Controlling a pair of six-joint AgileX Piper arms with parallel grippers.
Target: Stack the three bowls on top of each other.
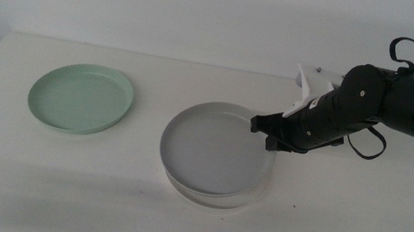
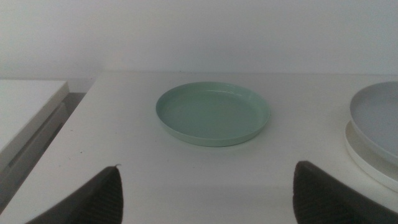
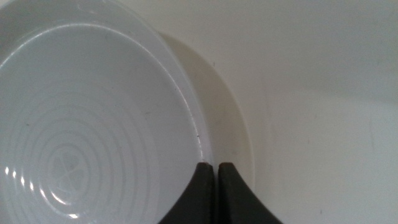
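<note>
Grey bowl point(image 1: 215, 146) largely hides white bowl point(image 1: 254, 197), seemingly beneath.

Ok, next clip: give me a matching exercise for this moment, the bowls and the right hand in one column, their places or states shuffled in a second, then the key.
Things:
1. mint green bowl
2. grey bowl
3. white bowl
4. right hand

Places or states:
A. at the bottom of the pile, only its rim showing
B. shut on the grey bowl's rim
C. alone on the table, apart from the others
D. lying on top of another bowl

Pairs: 1-C, 2-D, 3-A, 4-B
</note>
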